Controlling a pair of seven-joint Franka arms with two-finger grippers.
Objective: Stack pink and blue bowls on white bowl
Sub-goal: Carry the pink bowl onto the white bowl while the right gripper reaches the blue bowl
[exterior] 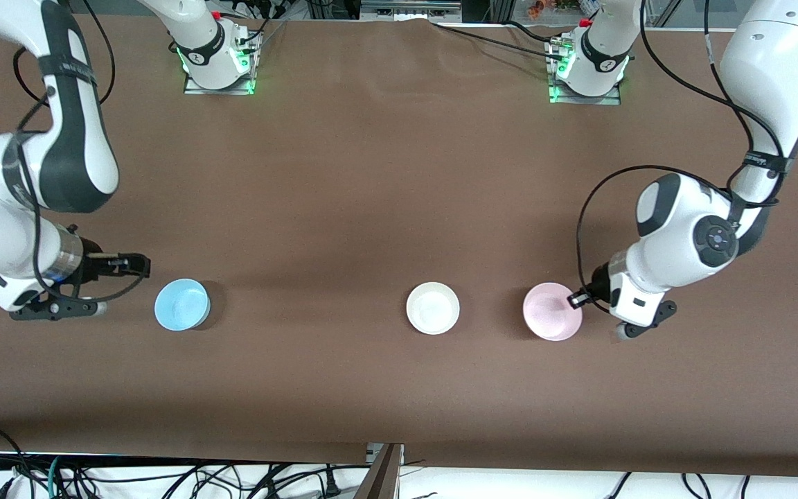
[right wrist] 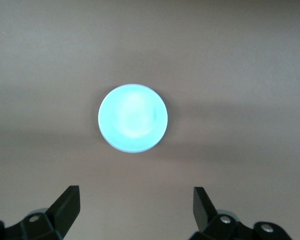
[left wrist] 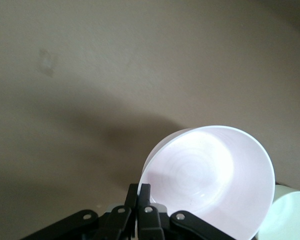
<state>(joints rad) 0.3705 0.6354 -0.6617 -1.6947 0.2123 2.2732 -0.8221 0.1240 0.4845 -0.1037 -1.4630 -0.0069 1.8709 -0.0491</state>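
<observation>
The left gripper (exterior: pixel 574 299) is well above the table, holding up the pink bowl (exterior: pixel 551 311). Its fingers are pinched shut on the rim of that bowl, on the side toward the left arm's end of the table (exterior: pixel 399 173). In the left wrist view the fingers (left wrist: pixel 140 197) are closed tight on the rim of the pink bowl (left wrist: pixel 210 182), and the bowl looks tipped up. A bit of the white bowl (left wrist: pixel 290 212) shows just past it.

The right gripper (exterior: pixel 132 277) is near the right arm's end of the table, just beside the blue bowl (exterior: pixel 181 304) and not touching it. Its fingers are spread wide and hold nothing. In the right wrist view the two fingers (right wrist: pixel 67 202) stand far apart, with the blue bowl (right wrist: pixel 133 117) on the brown table between them and farther off.

All three bowls are in a row, closer to the table edge by the front camera than to the arm bases. The white bowl (exterior: pixel 432 308) sits near the middle of the row, close to the pink bowl but apart from it. The blue bowl is well apart from both. Nothing is in the white bowl.
</observation>
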